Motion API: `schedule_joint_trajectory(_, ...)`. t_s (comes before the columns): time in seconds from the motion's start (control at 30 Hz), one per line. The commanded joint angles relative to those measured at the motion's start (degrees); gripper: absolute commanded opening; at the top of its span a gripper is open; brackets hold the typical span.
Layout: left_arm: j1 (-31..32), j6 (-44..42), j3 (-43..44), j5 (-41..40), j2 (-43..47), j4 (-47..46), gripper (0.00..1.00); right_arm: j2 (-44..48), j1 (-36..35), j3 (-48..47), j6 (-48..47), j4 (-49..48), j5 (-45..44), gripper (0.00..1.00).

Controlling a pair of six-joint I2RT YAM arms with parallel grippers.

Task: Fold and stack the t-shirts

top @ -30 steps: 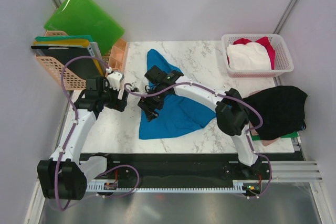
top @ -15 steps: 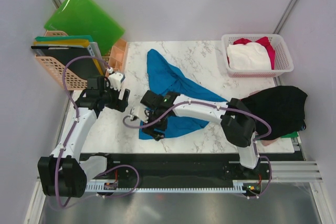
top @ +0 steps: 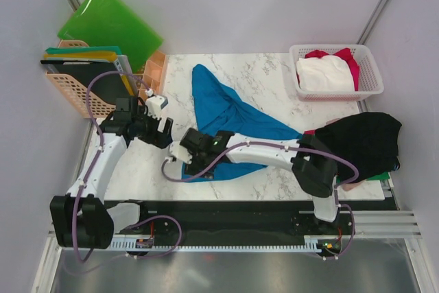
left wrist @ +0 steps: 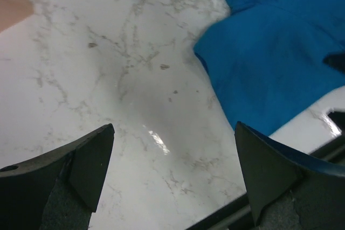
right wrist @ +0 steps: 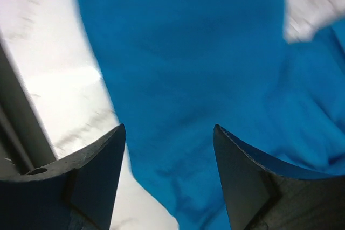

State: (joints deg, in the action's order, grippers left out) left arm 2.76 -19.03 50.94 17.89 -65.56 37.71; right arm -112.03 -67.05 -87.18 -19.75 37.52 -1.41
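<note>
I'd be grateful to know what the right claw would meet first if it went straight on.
Probably the blue t-shirt, lying directly ahead of the right claw; depth is unclear.

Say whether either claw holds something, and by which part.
Nothing is held. The left claw is open over the table; the right claw is open above the blue t-shirt, not pinching it.

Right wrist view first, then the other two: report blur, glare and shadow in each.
Right wrist view: motion-blurred; the bright blue cloth t-shirt and white marble-patterned table smear, the right end effector looks crisper. Left wrist view: mostly sharp, a glare streak on the table beside a soft shadow. Top external view: evenly lit, in focus, faint shadows.
</note>
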Motion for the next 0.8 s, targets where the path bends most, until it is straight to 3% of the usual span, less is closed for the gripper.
schedule_joint_trajectory(0.0, 0.6, -4.3, 4.3, 16.0, -5.2, 11.4, 1.0, 11.3, 7.8, 2.4, 0.3, -0.8, -4.1, 0.74)
schedule_joint_trajectory(0.13, 1.8, -7.9, 5.1, 23.5, -10.4, 16.2, 1.0, 19.8, 14.9, 3.4, -1.0, 0.1, -7.5, 0.75)
schedule_joint_trajectory(0.3, 8.6, -13.0, 6.9, 22.8, -13.0, 20.6, 1.0, 28.4, 23.3, 3.8, -4.8, 1.2, -14.0, 0.78)
schedule_joint_trajectory(0.43, 18.2, -16.3, 3.8, 7.3, -10.1, 20.6, 1.0, 32.7, 33.3, 2.9, -7.1, 2.0, -12.7, 0.8)
schedule_joint_trajectory(0.5, 23.6, -16.9, -0.7, 2.4, -5.1, 18.3, 1.0, 34.0, 39.3, 3.0, -7.3, 2.7, -11.1, 0.82)
schedule_joint_trajectory(0.57, 28.7, -17.0, -8.5, -8.1, 0.5, 12.4, 1.0, 35.2, 44.0, 4.5, -7.1, 4.0, -7.5, 0.82)
schedule_joint_trajectory(0.7, 32.3, -18.1, -13.9, -16.9, 4.7, 5.1, 1.0, 37.1, 48.1, 6.6, -6.2, 4.3, -3.9, 0.82)
schedule_joint_trajectory(0.77, 32.3, -18.2, -16.0, -17.6, 5.7, 2.4, 1.0, 37.5, 48.8, 7.5, -5.8, 4.5, -2.9, 0.82)
